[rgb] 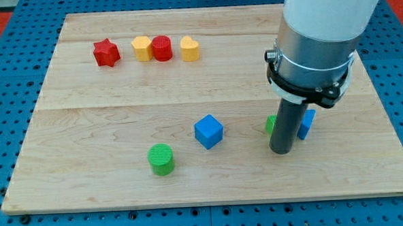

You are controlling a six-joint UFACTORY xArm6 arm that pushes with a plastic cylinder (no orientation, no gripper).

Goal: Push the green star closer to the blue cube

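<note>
The blue cube (208, 131) sits on the wooden board (107, 131) near the middle. A green block (271, 125), mostly hidden behind my rod, lies to its right; its shape cannot be made out. My tip (282, 151) rests on the board just below and right of that green block, touching or nearly touching it. A second blue block (307, 122) peeks out to the right of the rod.
A green cylinder (161, 159) stands below and left of the blue cube. Near the view's top left sit a red star (106, 52), a yellow block (141, 47), a red cylinder (162, 48) and a yellow block (190, 49).
</note>
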